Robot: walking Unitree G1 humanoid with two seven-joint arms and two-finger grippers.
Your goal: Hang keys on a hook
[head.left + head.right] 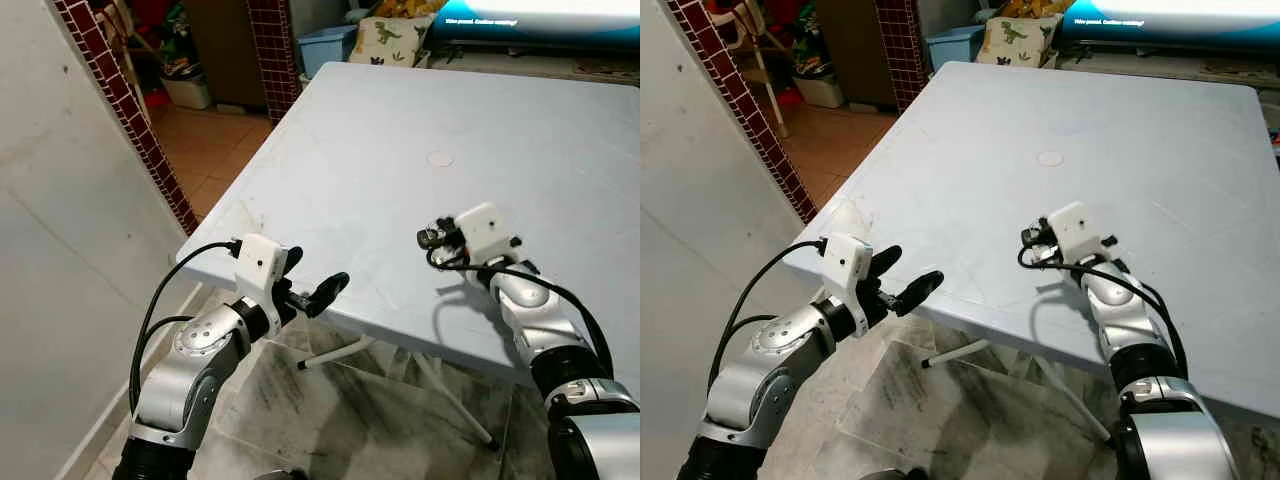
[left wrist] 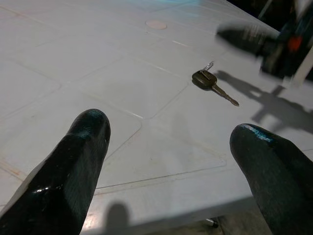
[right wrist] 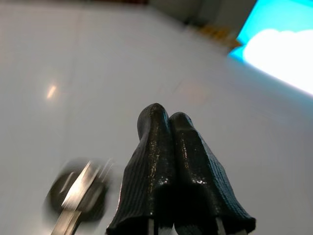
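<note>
The pale blue counter [image 1: 400, 140] takes up most of the upper and right part of my head views, its near edge running down toward the lower right. Beyond its far edge, at the top of the frame, stand a blue bin [image 1: 327, 45] and a cushion with a dinosaur print [image 1: 390, 40]; a red-tiled wall edge [image 1: 120, 110] slants down the upper left.

My left tool [image 1: 312, 280] sits at lower left of the head view, just off the counter's near corner, its two black fingers [image 2: 73, 166] spread well apart. My right tool [image 3: 168, 127] is over the counter at centre right of the head view, low above the surface, its fingers pressed together with nothing between them.

The key [image 2: 211, 83] lies flat on the counter. In my left wrist view it is in the upper middle, well ahead of my left tool. In my right wrist view it appears blurred at lower left [image 3: 76, 196], just beside my right tool's closed fingers, not gripped.
</note>
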